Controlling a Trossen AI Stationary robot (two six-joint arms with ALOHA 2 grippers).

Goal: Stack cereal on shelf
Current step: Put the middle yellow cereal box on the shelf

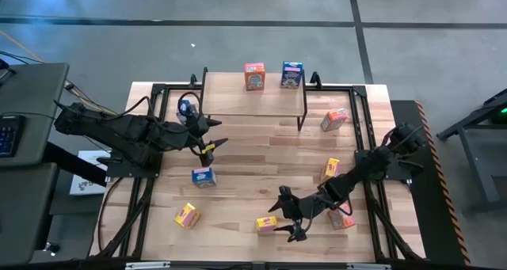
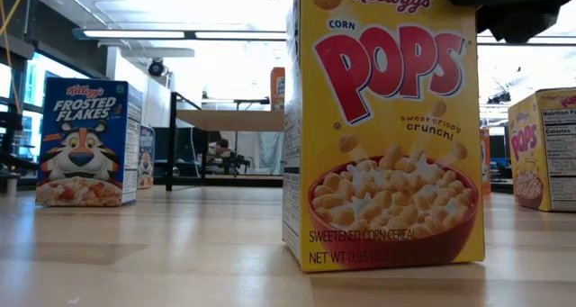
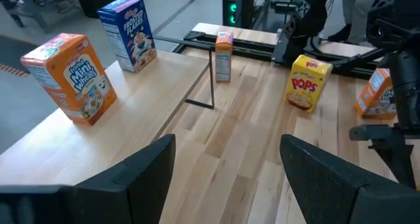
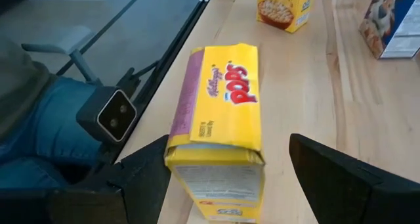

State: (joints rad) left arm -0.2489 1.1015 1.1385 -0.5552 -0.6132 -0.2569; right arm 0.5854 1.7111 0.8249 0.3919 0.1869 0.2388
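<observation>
The right gripper, fingers spread wide, hovers low in the high view's lower centre, straddling a small yellow cardboard Corn Pops box standing near the table's front edge. The left gripper, also open and empty, waits left of centre, beside the raised light-wood shelf on thin black legs, which holds an orange box and a blue box. The yellow box looks light, stiff yet crushable, and easily toppled; its broad flat faces, taken near mid-height, seem the surest hold.
</observation>
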